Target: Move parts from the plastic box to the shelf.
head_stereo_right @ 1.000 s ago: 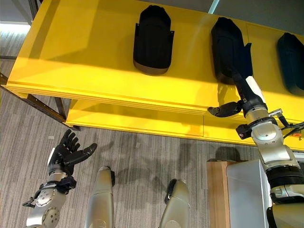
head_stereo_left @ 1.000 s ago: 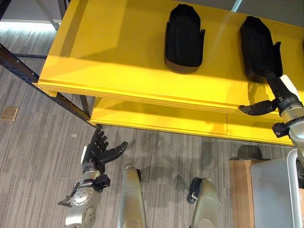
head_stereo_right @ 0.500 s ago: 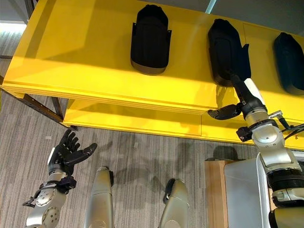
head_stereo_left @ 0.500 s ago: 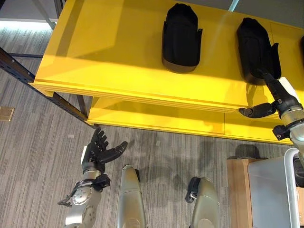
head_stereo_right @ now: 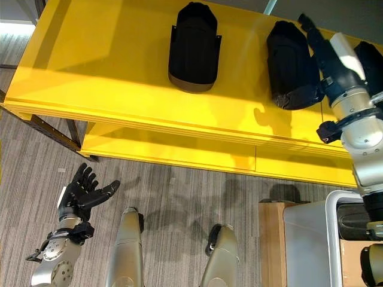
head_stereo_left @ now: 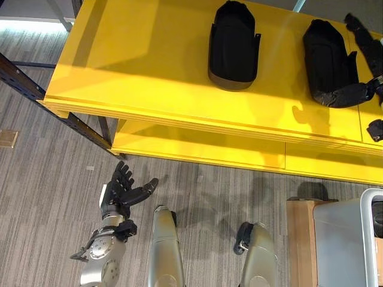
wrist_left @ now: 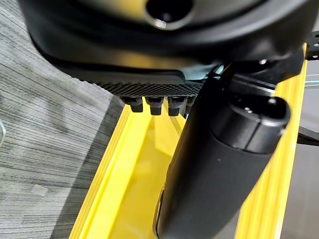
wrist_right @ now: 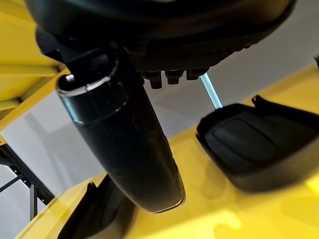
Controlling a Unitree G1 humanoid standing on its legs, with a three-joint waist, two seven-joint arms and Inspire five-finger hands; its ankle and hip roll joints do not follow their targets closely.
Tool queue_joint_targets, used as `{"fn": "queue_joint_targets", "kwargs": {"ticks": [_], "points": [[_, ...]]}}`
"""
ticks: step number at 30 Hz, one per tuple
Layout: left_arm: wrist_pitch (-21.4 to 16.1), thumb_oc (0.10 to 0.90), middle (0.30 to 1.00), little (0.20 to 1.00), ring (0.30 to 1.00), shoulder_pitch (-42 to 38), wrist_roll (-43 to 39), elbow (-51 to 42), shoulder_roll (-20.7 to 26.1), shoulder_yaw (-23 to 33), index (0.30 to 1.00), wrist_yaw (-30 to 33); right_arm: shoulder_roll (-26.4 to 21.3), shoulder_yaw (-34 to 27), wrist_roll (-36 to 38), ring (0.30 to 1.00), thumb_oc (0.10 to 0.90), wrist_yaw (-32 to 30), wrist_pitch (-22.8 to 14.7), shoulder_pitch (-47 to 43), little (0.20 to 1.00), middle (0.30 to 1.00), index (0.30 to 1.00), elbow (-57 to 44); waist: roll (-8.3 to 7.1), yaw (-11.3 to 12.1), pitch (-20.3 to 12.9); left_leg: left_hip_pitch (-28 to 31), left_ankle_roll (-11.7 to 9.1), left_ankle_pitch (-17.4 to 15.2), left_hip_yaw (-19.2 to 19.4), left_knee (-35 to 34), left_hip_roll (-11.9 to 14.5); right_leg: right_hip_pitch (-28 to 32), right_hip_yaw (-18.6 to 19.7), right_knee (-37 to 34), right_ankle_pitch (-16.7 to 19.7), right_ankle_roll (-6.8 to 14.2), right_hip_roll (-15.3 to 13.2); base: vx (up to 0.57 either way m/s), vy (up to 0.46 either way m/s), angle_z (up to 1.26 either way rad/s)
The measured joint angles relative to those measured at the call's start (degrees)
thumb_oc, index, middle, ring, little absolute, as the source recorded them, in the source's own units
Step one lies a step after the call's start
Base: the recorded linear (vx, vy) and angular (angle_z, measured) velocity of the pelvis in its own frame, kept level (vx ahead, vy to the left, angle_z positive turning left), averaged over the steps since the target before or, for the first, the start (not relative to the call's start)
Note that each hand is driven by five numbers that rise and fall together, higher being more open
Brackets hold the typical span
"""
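You've got a glossy yellow shelf (head_stereo_left: 149, 72), matt black plastic parts (head_stereo_left: 233, 42), rough grey carpet floor (head_stereo_left: 42, 197), pale translucent plastic box (head_stereo_left: 344, 239).

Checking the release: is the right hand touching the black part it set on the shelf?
Cannot tell. In the right eye view the right hand overlaps the black part, thumb against its edge, without plain contact or gap.
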Motion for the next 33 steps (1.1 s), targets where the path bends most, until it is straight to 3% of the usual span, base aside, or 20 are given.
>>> {"fn": "queue_joint_targets", "kwargs": {"ticks": [10, 15, 18, 21, 23, 26, 33], "points": [[-0.1, 0.900, 1.000, 1.000, 1.000, -0.1, 0.0, 0.0, 0.0, 0.1, 1.000, 0.0, -0.3, -0.5, 0.0, 1.000, 0.900, -0.4, -0.2, 4.3, 1.000, 1.000, 1.000, -4.7, -0.12, -0.4, 0.0, 0.0, 0.0, 0.0, 0.0, 0.0, 0.1, 0.0, 0.0, -0.1, 0.0, 0.0, 0.1, 0.00, 0.000, 0.00], [-0.1, 0.900, 1.000, 1.000, 1.000, -0.1, 0.0, 0.0, -0.1, 0.2, 1.000, 0.2, 2.2, -4.7, -0.1, 1.000, 0.900, -0.6, -0.7, 11.5, 1.000, 1.000, 1.000, -9.4, -0.13, -0.7, 0.0, 0.0, 0.1, 0.0, 0.1, -0.2, 0.1, 0.1, 0.0, -0.5, 0.1, -0.1, 0.2, 0.00, 0.000, 0.00], [0.0, 0.900, 1.000, 1.000, 1.000, -0.1, 0.1, 0.0, -0.2, 0.2, 1.000, 1.2, 8.8, -8.8, -0.3, 1.000, 0.900, -1.4, -1.3, 16.8, 1.000, 1.000, 1.000, -11.8, -0.22, -1.6, 0.0, 0.9, 0.1, 0.0, 0.2, -0.9, 0.2, 1.0, 0.0, -1.9, 0.7, 0.0, 0.4, 0.01, 0.005, -0.01], [0.0, 0.900, 1.000, 1.000, 1.000, -0.1, 0.3, -0.1, -0.4, 0.2, 1.000, 1.2, 19.7, -14.0, -0.2, 1.000, 0.900, -3.0, -1.5, 24.4, 1.000, 1.000, 1.000, -15.2, -0.28, -2.1, 0.0, 3.4, 0.3, 0.7, 0.3, -3.7, 0.3, 4.2, -1.4, -5.4, 1.7, -0.1, 0.8, 0.01, 0.004, 0.03], [-0.1, 0.900, 1.000, 1.000, 1.000, -0.1, 0.4, -0.1, -0.4, 0.4, 1.000, 1.2, 22.8, -14.0, -0.3, 1.000, 0.900, -3.2, -1.5, 27.5, 1.000, 1.000, 1.000, -16.9, -0.28, -2.7, 0.0, 4.7, 0.6, 1.7, 1.0, -6.3, 0.3, 5.7, -1.9, -8.5, 3.1, 0.0, 1.2, 0.01, 0.015, 0.00], [-0.1, 0.900, 1.000, 1.000, 1.000, 0.2, 0.4, 0.0, -0.4, 0.1, 1.000, 1.2, 31.6, -14.4, -0.1, 1.000, 0.900, -3.7, -1.9, 30.2, 1.000, 1.000, 1.000, -18.9, -0.31, -3.5, -0.1, 7.5, 0.6, 3.9, 1.8, -11.2, 0.2, 9.0, -3.0, -14.8, 6.4, 0.7, 1.9, 0.00, 0.025, -0.01], [-0.4, 0.900, 1.000, 1.000, 1.000, 0.6, 0.6, 0.6, -2.9, 0.2, 1.000, 0.8, 41.7, -14.0, 0.4, 1.000, 0.900, -3.0, -4.3, 36.0, 1.000, 1.000, 1.000, -24.2, -0.32, -4.9, -1.8, 13.3, 1.2, 8.2, 3.7, -21.0, -2.1, 17.5, -5.7, -29.5, 13.6, 1.5, 1.4, 0.04, 0.075, 0.08]]}}
